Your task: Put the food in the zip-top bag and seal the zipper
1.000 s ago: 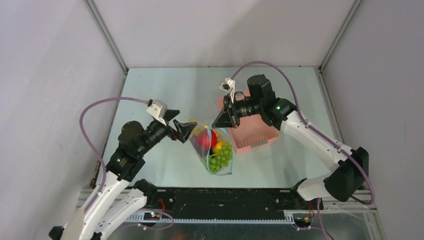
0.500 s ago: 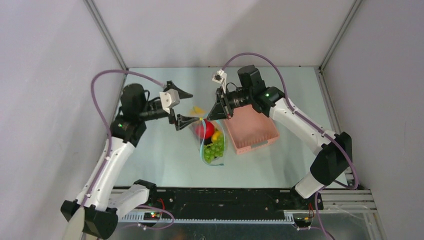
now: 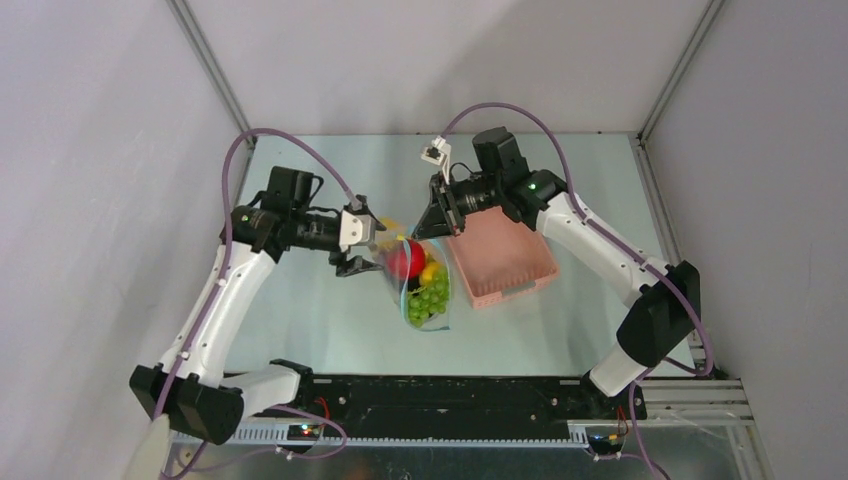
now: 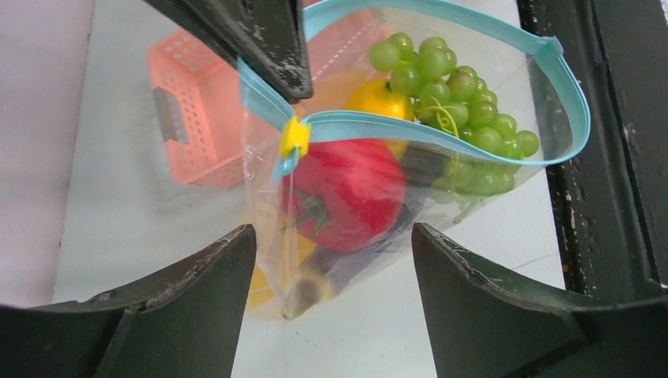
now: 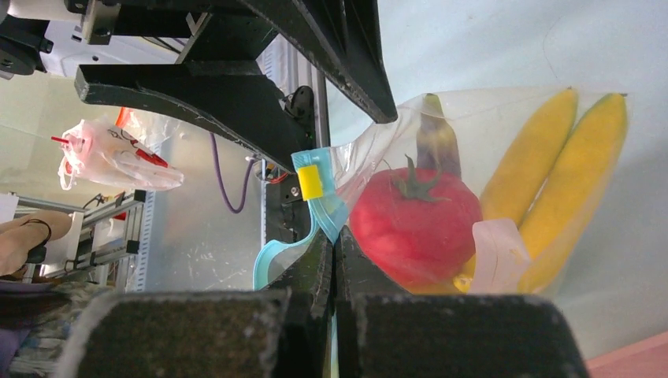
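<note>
**Right gripper clamped on the zipper, left gripper open at the bag's corner**

My right gripper point(image 5: 334, 246) is pressed fully together on the light blue zipper point(image 4: 441, 134). It bites the strip just beside the small yellow slider point(image 4: 294, 138). My left gripper point(image 4: 331, 236) stands wide apart and has hold of nothing. Its two dark fingers point(image 4: 189, 303) flank that same corner of the zip-top bag point(image 4: 266, 201), close to the right gripper's tips. I cannot tell whether either finger touches the plastic.

The bag's mouth is unsealed: past the slider, the two zipper edges part and curve out into an open loop. The food is inside the clear plastic. A red round fruit point(image 4: 346, 189) with a green stalk sits nearest the held corner. The green grapes point(image 4: 449, 94) are bunched at the other end, with a yellow piece point(image 4: 378, 98) between them and the red fruit. A yellow banana point(image 5: 567, 173) lies along one side, and a dark piece point(image 5: 437, 146) sits by the fruit's stalk.

From above, the bag is in the middle of the table point(image 3: 310, 310), between my two arms. Its held end is up at my grippers and the grapes are toward the near edge. Whether its lower end rests on the table I cannot tell. The pink basket point(image 4: 193, 118) sits just beside the bag on my right, beneath my right wrist.
</note>
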Controlling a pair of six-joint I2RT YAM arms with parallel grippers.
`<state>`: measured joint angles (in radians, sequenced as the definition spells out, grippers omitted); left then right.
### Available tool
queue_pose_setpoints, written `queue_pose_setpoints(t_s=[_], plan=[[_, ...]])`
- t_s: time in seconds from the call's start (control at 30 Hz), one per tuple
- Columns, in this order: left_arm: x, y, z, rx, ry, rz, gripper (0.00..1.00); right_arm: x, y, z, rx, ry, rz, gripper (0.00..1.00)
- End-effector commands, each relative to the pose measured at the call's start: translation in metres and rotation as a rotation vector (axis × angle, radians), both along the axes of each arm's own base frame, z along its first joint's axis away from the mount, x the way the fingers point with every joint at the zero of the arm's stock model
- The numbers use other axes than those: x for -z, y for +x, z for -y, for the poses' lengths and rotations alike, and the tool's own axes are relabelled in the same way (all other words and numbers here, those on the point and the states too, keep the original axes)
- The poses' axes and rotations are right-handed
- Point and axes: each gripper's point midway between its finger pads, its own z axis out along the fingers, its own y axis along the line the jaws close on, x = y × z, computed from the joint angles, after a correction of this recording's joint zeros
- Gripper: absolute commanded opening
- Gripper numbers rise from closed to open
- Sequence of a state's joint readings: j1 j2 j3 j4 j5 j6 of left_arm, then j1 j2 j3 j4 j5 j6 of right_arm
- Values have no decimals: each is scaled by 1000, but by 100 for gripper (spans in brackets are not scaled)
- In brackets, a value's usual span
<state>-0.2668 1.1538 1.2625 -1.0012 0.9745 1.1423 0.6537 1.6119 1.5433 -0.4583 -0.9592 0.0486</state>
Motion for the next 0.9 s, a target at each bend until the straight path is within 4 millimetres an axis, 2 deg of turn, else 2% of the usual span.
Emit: queue_pose_setpoints(t_s=[0.0, 0.17, 0.37, 0.5, 0.57, 0.67, 0.87], plan=[[-3, -18, 4, 112, -29, 17, 77, -28, -5, -7, -49, 64, 67, 0], [-1, -20, 11, 161, -77, 2, 77, -24, -6, -12, -70, 59, 54, 0], [-1, -8, 17, 173, -87, -33, 74, -24, -10, -13, -89, 63, 64, 0], [0, -9, 18, 211, -81, -45, 62, -24, -10, -13, -98, 66, 60, 0], [2, -20, 16, 245, -77, -79, 56, -21, -10, -14, -100, 63, 55, 0], [0, -27, 16, 312, -81, -38, 45, -16, -8, -15, -95, 52, 47, 0], [-2, -31, 16, 356, -78, -52, 35, -16, -6, -15, -88, 52, 51, 0]])
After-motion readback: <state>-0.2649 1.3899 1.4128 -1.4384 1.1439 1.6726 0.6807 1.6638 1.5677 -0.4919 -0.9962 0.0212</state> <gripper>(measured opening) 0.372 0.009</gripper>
